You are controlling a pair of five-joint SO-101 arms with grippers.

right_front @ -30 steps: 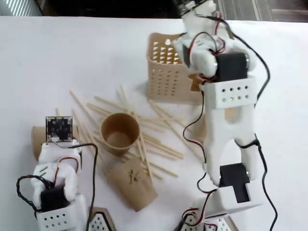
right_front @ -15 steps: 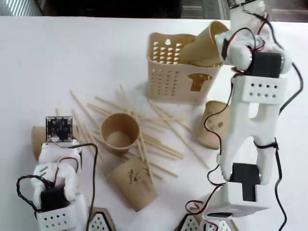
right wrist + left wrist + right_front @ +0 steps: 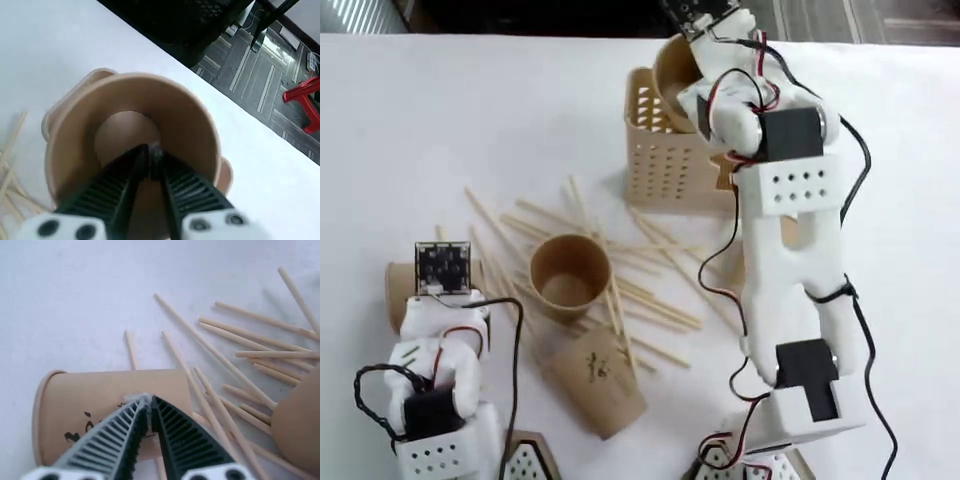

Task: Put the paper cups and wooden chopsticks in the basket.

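Two arms at a white table. Right gripper clamped on the rim of the held paper cup, mouth turned up toward the wrist camera, cup positioned over the far side of the basket. Left gripper with fingers pressed together and nothing between them, just above the side-lying cup on the left arm's side. Upright cup standing among the wooden chopsticks, scattered flat on the table in front of the basket and between the arms. Printed cup on its side closer to the arm bases, with chopsticks touching its upper end. Contact between left gripper and side-lying cup not discernible.
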